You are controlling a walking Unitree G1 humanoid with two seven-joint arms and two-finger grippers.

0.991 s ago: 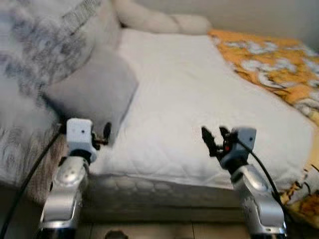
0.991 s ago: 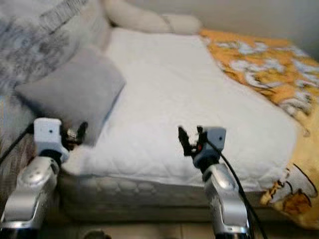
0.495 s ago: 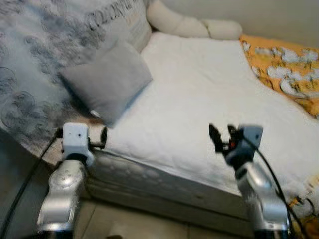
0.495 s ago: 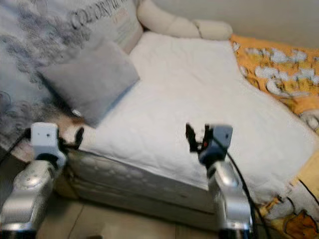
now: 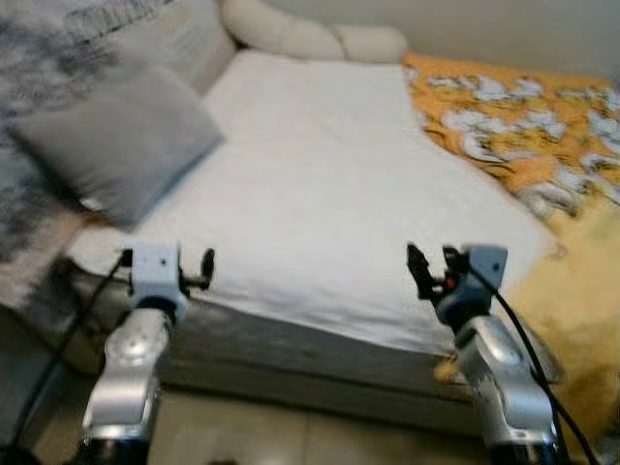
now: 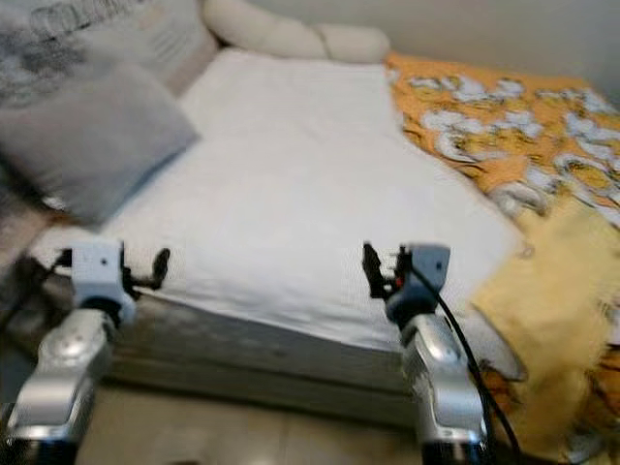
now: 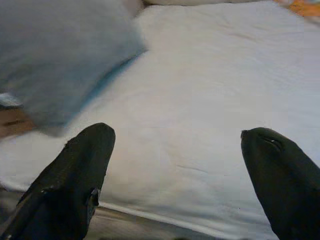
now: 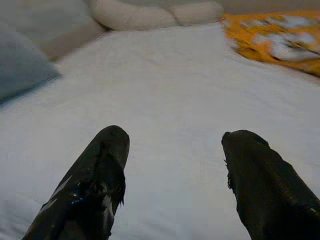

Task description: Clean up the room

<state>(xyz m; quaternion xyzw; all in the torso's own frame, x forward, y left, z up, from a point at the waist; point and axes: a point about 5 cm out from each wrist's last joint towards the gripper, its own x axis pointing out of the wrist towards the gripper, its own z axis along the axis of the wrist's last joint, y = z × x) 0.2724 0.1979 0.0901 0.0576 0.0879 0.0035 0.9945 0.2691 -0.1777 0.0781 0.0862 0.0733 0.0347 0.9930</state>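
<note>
— What takes up most of the scene?
— A bed (image 5: pixel 320 184) under a white quilted cover; an orange patterned blanket (image 5: pixel 504 116) runs along its right edge and hangs over the near right corner in a yellow fold; a patterned grey duvet (image 6: pixel 39 58) is heaped along the left edge.

— And on the bed?
— A grey cushion (image 5: pixel 107 140) lies at the left edge, partly on the duvet; a long cream bolster (image 5: pixel 310 39) lies across the far edge.

— Where are the arms?
— Both are raised before the near edge of the mattress, well apart; the left gripper (image 7: pixel 175 165) faces the near left corner, close by the cushion, fingers (image 7: pixel 75 185) spread wide and empty; the right gripper (image 8: pixel 175 175) points over the white cover, fingers (image 8: pixel 260 185) likewise apart, gripping nothing.
</note>
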